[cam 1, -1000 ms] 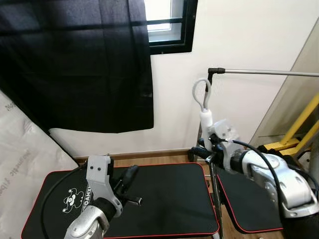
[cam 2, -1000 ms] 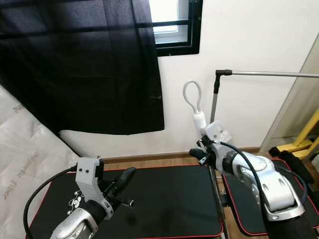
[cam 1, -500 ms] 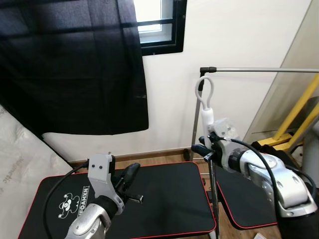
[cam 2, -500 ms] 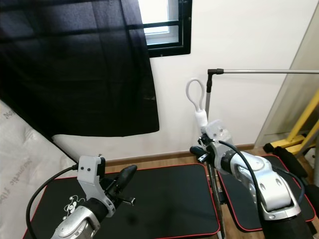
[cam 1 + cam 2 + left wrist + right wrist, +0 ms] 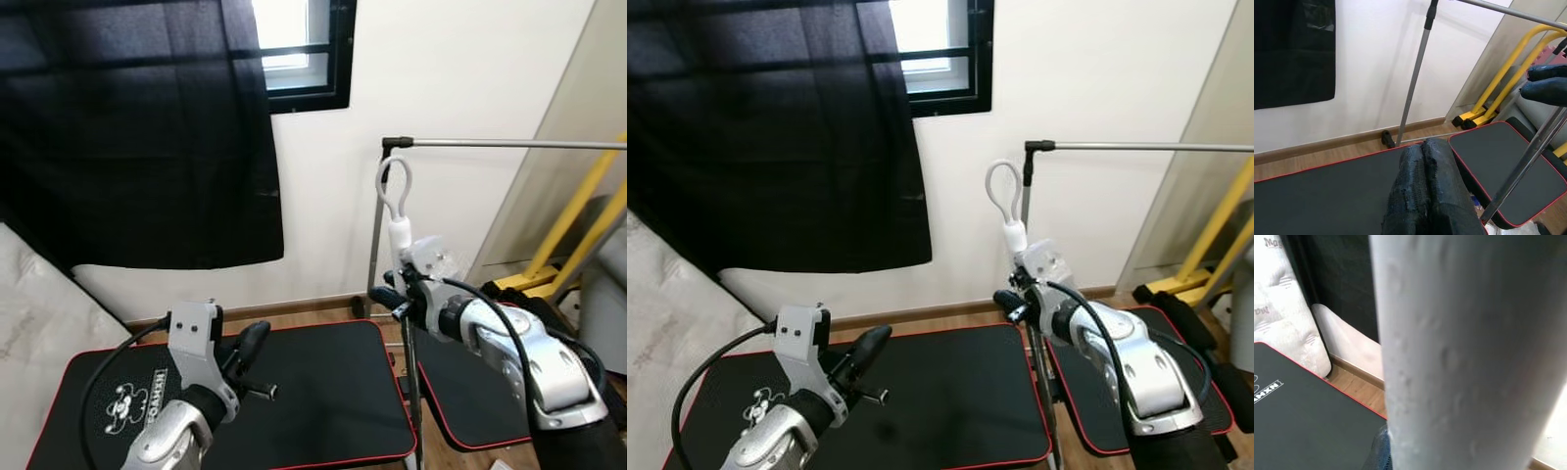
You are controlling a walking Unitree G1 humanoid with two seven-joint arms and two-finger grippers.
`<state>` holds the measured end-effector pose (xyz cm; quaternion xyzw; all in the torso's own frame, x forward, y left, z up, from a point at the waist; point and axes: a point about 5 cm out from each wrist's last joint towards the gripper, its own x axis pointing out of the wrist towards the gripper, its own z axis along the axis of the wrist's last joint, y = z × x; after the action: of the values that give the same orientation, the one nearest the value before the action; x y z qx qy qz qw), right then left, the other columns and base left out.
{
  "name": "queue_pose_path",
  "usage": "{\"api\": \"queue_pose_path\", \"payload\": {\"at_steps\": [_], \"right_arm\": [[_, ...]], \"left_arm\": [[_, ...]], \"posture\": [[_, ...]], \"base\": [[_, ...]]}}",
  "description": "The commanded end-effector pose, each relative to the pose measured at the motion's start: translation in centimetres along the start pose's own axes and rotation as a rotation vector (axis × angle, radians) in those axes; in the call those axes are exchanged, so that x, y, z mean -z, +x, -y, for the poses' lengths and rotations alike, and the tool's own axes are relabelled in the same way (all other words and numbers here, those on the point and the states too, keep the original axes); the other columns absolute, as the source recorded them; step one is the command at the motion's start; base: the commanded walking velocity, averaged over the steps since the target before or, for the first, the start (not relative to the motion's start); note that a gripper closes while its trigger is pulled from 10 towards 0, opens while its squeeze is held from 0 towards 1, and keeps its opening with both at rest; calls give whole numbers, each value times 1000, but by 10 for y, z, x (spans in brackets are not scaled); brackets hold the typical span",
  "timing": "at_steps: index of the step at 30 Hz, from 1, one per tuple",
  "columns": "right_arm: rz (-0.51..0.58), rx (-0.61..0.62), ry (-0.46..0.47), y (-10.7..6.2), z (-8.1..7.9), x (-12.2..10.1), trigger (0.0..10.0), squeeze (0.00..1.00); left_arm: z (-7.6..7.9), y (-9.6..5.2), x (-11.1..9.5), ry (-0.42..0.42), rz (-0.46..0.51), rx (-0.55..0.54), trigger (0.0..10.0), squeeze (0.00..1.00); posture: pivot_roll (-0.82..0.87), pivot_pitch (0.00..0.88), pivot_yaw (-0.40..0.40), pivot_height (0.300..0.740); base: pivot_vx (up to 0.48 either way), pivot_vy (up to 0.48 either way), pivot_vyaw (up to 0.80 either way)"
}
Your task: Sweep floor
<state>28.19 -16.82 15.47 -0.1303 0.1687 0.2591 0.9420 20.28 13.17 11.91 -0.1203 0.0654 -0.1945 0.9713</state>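
Left eye view: the right gripper (image 5: 392, 297), at centre right of the frame, is closed around the broom handle (image 5: 400, 233), a white shaft ending in a loop at upper centre. The handle's long axis runs near vertical, from the loop down past the gripper toward the lower edge, where its metal lower shaft (image 5: 409, 392) passes between two black mats (image 5: 323, 392). The grasp sits high on the shaft, just below the white grip section. The left gripper (image 5: 250, 348), at lower left, has its fingers pressed together on nothing and hovers above the larger mat, well apart from the handle and to the frame-left of it; the right arm is therefore the working arm, and the left would have to reach toward frame right to add a second grip lower on the shaft. In the left wrist view, the closed fingers (image 5: 1425, 191) point up the frame, left of the shaft (image 5: 1520, 171), which crosses the right side of that frame as a slanted rod. The broom head is cut off below the frame edge, so its contact with the floor (image 5: 294, 311) cannot be judged. The right wrist view is dominated by the out-of-focus handle (image 5: 1459, 352), hiding that gripper's fingers. A clothes rail (image 5: 490, 144) stands behind the handle.
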Motion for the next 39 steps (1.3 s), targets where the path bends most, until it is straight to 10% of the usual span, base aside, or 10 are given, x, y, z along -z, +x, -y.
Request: {"api": "queue_pose_path", "payload": {"at_steps": [1, 39], "right_arm": [[28, 64, -52, 2, 8, -7, 10000, 0], [64, 160, -63, 6, 18, -9, 10000, 0]], "left_arm": [[-2, 0, 4, -1, -18, -3, 10000, 0], [-1, 1, 5, -12, -24, 2, 10000, 0]], "posture": [[-97, 0, -29, 740], [-92, 0, -32, 740]], "base": [[0, 0, 0], [-186, 0, -337]]}}
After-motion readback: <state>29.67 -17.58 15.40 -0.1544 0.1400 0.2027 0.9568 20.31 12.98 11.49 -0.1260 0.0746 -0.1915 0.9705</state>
